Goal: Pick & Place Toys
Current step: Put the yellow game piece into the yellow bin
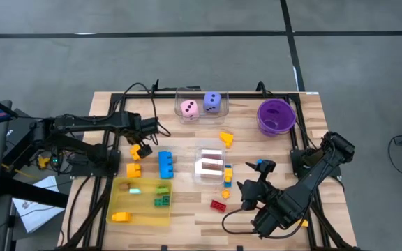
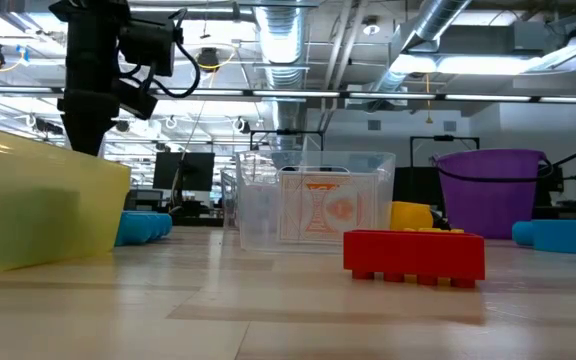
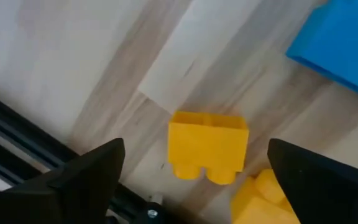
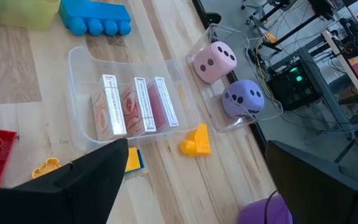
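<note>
The toys lie scattered across the wooden table (image 1: 187, 209). We see a yellow brick (image 3: 208, 146) on the bare wood at the table's left side, directly between the spread fingers of the left gripper (image 1: 144, 148), which touch nothing. A second yellow piece (image 3: 260, 199) sits just beside that brick, and a blue brick (image 1: 165, 164) lies near them toward the table's centre.

We find a pink die (image 1: 189, 109) and a purple die (image 1: 213, 102) side by side in a clear box (image 4: 253, 118) at the far edge. Three small card packs (image 4: 137, 106) stand on edge in a second clear box (image 1: 211, 164) at the centre. A red brick (image 2: 414, 254) rests flat on the table near the front, and a yellow shape (image 4: 195, 140) lies just beside the card box.

The yellow translucent tray (image 1: 142, 211) at front left holds green and orange pieces. A purple bowl (image 1: 276, 116) stands at far right.

The right gripper (image 1: 251, 197) waits above the front right area, fingers spread and empty.
</note>
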Tool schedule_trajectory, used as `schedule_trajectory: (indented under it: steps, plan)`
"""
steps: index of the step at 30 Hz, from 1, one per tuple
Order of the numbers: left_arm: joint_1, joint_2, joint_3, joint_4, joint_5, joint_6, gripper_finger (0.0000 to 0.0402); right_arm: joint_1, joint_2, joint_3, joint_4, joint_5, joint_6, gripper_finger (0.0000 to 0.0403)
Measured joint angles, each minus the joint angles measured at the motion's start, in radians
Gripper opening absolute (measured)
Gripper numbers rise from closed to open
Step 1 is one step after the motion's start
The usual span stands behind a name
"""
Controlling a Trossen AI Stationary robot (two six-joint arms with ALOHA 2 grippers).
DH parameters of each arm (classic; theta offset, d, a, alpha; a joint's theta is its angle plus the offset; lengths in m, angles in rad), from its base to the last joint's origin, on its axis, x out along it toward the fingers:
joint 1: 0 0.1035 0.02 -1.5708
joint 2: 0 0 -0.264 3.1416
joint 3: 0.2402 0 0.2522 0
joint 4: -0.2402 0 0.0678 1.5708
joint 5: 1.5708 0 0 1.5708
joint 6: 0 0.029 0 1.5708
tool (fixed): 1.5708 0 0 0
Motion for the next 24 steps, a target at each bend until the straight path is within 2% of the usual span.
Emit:
schedule_trajectory:
  steps: [5,11,14,24]
  plan:
    - [-0.005,0.000,-0.012,0.006,0.055,-0.013,0.0394,0.000,0.000,0.000,0.000,-0.001,0.000,0.0372]
    - [-0.011,0.001,-0.119,0.031,0.101,-0.007,0.0399,0.002,0.000,0.000,0.001,-0.017,0.000,0.0372]
    - [-0.011,0.001,-0.127,0.038,0.147,-0.025,0.0399,0.002,0.000,0.000,0.000,-0.020,0.000,0.0372]
    - [-0.011,0.001,-0.126,0.054,0.130,-0.038,0.0400,0.002,0.000,0.000,0.000,-0.020,0.000,0.0372]
